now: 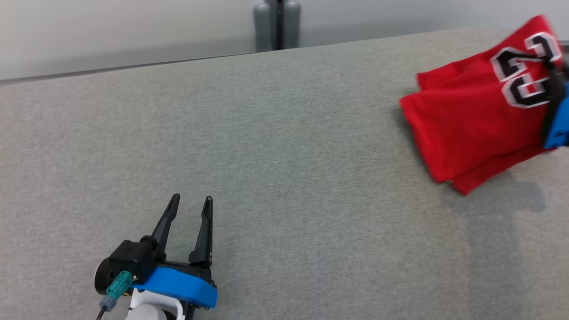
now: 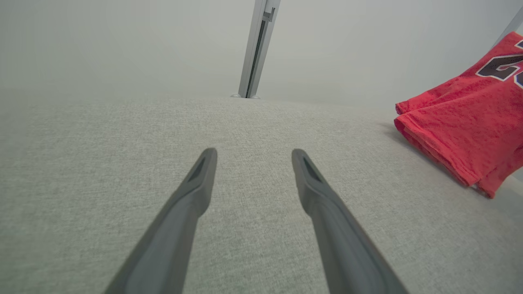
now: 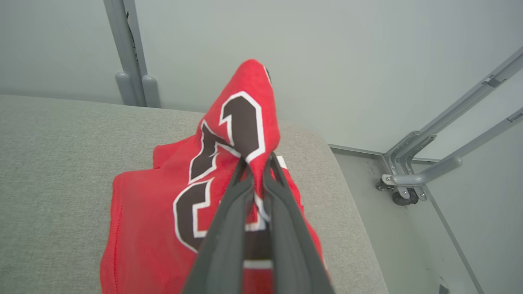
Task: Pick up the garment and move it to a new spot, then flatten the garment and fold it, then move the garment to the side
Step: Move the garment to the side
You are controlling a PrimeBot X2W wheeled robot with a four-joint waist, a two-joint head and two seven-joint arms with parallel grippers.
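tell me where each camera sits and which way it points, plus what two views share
Head view: on the robot's head, looking forward and down at the grey surface; left gripper open at lower left, right gripper at the right edge on the red garment.
Left wrist view: low over the surface, looking along its open fingers toward a grey post and wall.
Right wrist view: above the surface's corner, looking along fingers shut on the garment's lifted fold.
Shared: all three show the garment.
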